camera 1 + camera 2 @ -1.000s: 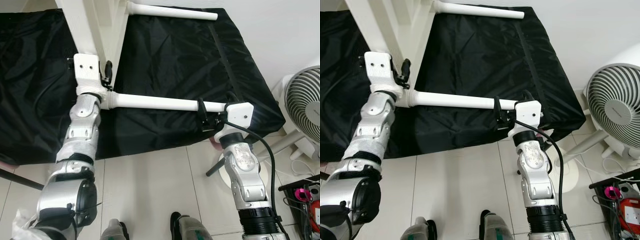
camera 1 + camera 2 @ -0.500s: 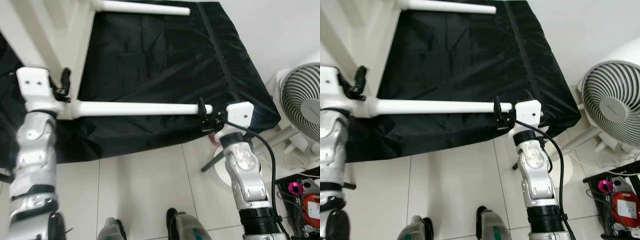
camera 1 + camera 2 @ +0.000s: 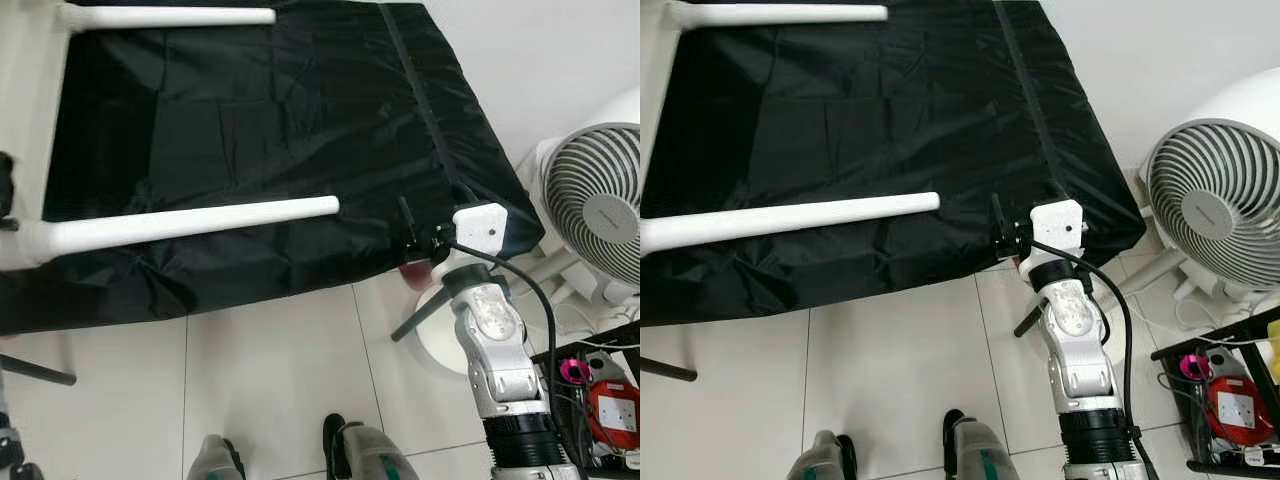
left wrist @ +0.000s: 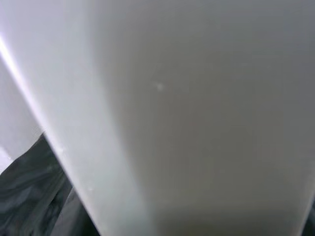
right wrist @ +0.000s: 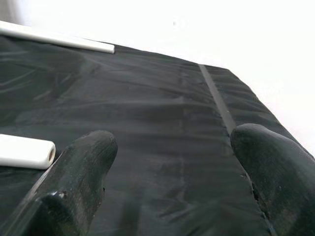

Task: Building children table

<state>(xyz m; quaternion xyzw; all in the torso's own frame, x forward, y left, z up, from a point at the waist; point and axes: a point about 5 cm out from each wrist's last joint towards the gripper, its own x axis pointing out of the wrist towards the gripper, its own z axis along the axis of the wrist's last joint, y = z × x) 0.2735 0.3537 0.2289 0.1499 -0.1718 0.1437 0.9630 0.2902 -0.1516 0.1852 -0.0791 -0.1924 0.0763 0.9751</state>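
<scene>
A white children's table lies on its side over a black cloth. Its near leg runs across the cloth and ends in free air; the far leg lies along the back. The table's frame fills the left edge, where my left gripper is at the near leg's base; a white surface sits right against it in the left wrist view. My right gripper hovers open over the cloth's front right corner, right of the leg's tip and apart from it.
A white fan stands on the tiled floor at the right, its base behind my right arm. A black crate with small items sits at the lower right. A black leg of the cloth-covered table stands on the floor at left. My feet are below.
The table has slid left with my left arm. The near leg's tip, which was between my right gripper's fingers, is now clear of them. The camera has also turned right.
</scene>
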